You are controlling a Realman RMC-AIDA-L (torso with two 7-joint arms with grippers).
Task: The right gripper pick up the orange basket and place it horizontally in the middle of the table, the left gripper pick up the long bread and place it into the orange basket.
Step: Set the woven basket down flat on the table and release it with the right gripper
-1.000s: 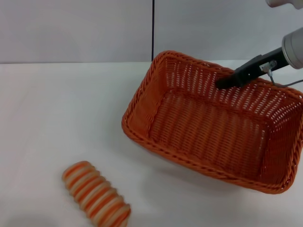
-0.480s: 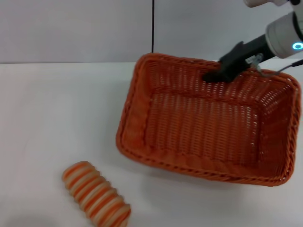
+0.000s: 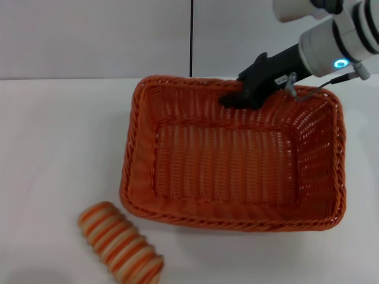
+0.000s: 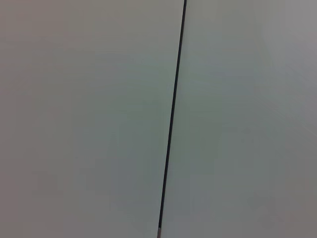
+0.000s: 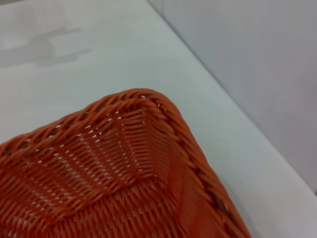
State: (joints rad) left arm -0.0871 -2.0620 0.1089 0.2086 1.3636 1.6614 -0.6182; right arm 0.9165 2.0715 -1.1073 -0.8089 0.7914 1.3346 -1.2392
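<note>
The orange basket (image 3: 231,163) lies lengthwise across the middle of the white table (image 3: 53,136) in the head view. My right gripper (image 3: 234,99) reaches in from the upper right and is shut on the basket's far rim. One rounded corner of the orange basket (image 5: 129,163) fills the right wrist view, with the table (image 5: 74,54) behind it. The long bread (image 3: 120,242), ridged with orange and cream stripes, rests on the table at the front left, apart from the basket. My left gripper is out of view.
A grey wall with a thin black vertical seam (image 3: 191,38) stands behind the table. The left wrist view holds only that wall and its seam (image 4: 172,119). Bare tabletop stretches to the left of the basket.
My right gripper has carried the basket leftward and turned it from a slant to lying level across the table. The bread has stayed in place.
</note>
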